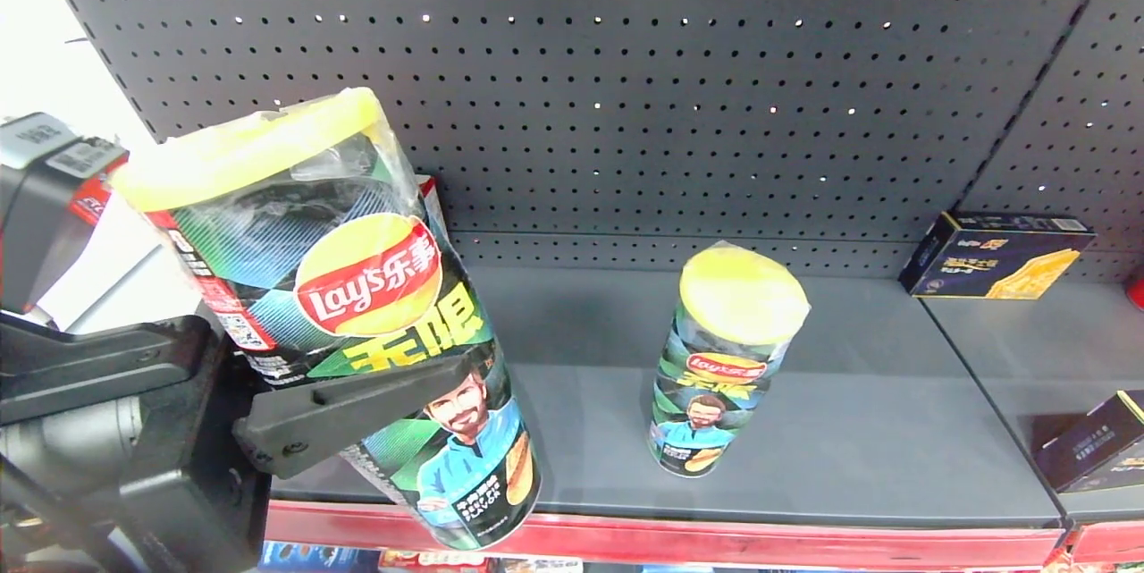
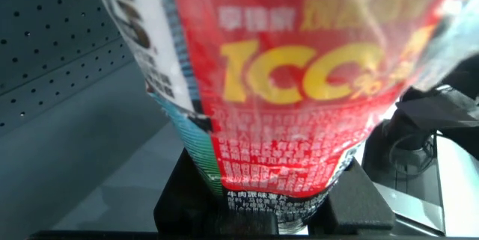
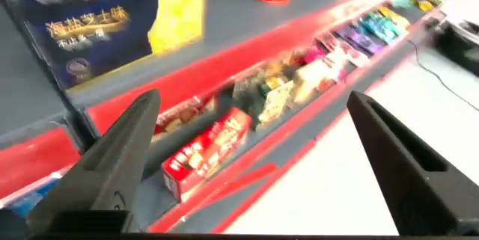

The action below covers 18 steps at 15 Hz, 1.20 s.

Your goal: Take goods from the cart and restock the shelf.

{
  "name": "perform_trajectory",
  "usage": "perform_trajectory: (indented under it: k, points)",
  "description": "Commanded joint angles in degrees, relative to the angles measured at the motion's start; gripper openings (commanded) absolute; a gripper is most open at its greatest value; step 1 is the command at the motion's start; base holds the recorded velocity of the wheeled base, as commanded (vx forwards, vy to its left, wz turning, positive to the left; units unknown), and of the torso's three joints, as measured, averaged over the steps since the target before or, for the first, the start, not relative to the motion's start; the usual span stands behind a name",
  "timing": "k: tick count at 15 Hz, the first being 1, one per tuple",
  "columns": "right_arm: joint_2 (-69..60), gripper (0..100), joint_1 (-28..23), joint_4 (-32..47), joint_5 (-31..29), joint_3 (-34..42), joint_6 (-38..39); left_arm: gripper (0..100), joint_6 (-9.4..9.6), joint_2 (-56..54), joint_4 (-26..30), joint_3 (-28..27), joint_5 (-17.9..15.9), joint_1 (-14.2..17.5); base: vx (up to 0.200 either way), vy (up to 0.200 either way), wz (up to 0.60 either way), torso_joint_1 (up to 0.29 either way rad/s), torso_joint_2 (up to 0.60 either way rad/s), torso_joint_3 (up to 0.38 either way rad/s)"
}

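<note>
Chip canister [image 1: 357,278], a glossy film-wrapped tube with a yellow lid, leans tilted in my left gripper [image 1: 393,390], dark fingers clamped on its middle at the grey shelf [image 1: 894,430]'s front left edge. My right gripper [image 3: 252,99] hangs spread wide, holding nothing. Farther in, a second canister [image 1: 724,367] stands upright mid-shelf with bare room around it, and a dark box [image 1: 996,256] sits by the pegboard back [image 1: 626,90].

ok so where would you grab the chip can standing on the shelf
Probably around its mid-body, jaws either side, coming from the open shelf front. The chip can stands upright, a round tube with free space beside it; pegboard closes the back.
</note>
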Motion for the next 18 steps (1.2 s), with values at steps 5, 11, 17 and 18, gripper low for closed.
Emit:
perform_trajectory:
  k: [5,11,17,18]
  points:
    - [4.08,100,45.2,-0.01,0.31,0.2,-0.13,0,-0.02,-1.01,-0.03,2.03,-0.11,-0.1,0.0,0.0,0.0,0.0,0.0,0.0]
    - [0.66,100,44.68,-0.18,0.31,0.2,0.04,0,-0.11,-2.33,0.24,2.29,-0.29,-0.1,0.0,0.0,0.0,0.0,0.0,0.0]
    - [0.66,100,44.68,-0.09,0.31,0.2,0.04,0,1.91,6.11,0.5,-2.54,0.24,0.61,0.0,0.0,0.0,0.0,0.0,0.0]
    - [0.66,100,44.76,-0.18,0.22,0.2,0.04,0,3.32,8.48,0.24,-3.6,0.24,2.45,0.0,0.0,0.0,0.0,0.0,0.0]
